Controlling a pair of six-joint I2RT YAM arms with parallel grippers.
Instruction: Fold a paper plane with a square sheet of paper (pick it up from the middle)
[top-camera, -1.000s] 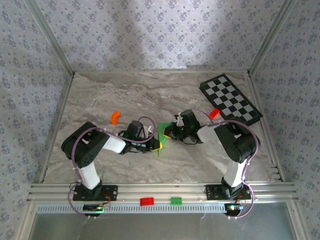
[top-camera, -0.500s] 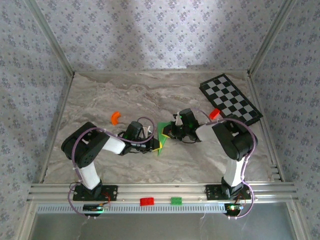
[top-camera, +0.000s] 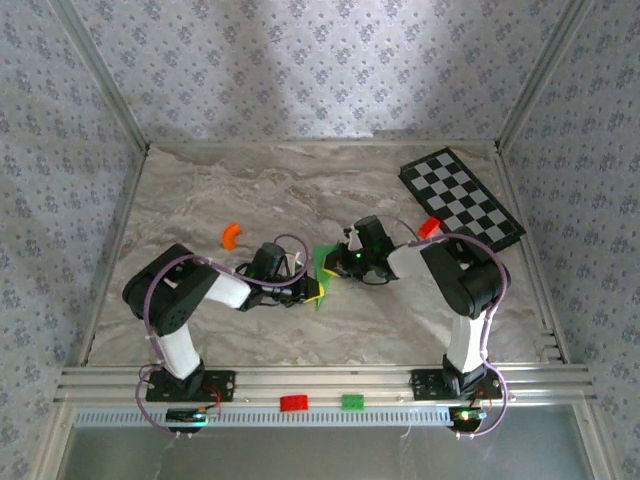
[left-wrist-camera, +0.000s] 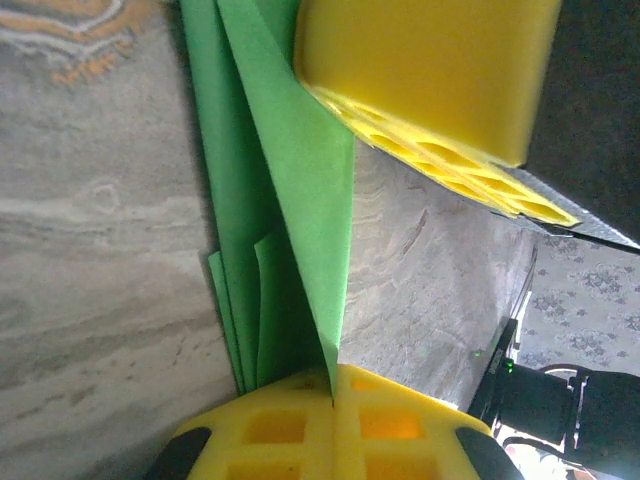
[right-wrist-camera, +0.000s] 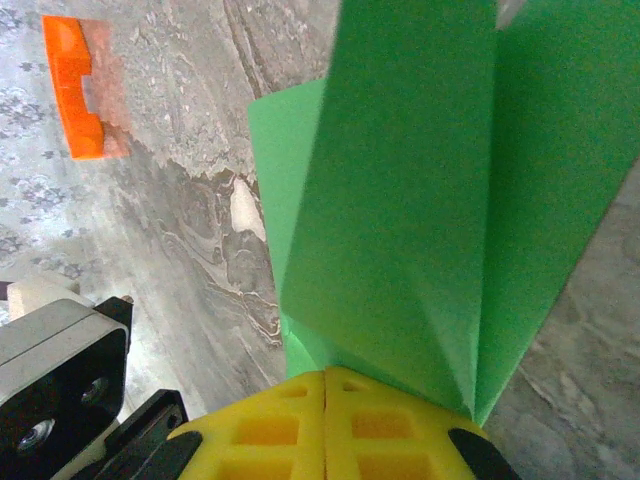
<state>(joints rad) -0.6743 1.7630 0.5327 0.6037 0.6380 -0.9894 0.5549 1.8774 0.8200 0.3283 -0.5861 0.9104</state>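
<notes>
The bright green paper (top-camera: 322, 266) is folded into layered flaps and held off the table at mid-table between both grippers. My left gripper (top-camera: 312, 291) comes in from the left and is shut on its lower edge. In the left wrist view the yellow fingertips (left-wrist-camera: 300, 420) are pressed together on a thin flap of the paper (left-wrist-camera: 290, 200). My right gripper (top-camera: 338, 262) comes in from the right, shut on the paper's other side. The right wrist view has its pads (right-wrist-camera: 380, 425) closed on the creased green paper (right-wrist-camera: 420, 200).
The checkered board (top-camera: 462, 197) lies at the back right with a red brick (top-camera: 428, 227) beside it. An orange curved piece (top-camera: 231, 235) sits left of centre, seen again as the orange piece (right-wrist-camera: 78, 85). A red brick (top-camera: 294, 403) and a green brick (top-camera: 352, 402) rest on the front rail.
The right arm has edged slightly to the left, toward the left gripper. The paper stays clamped between both grippers in about the same place.
</notes>
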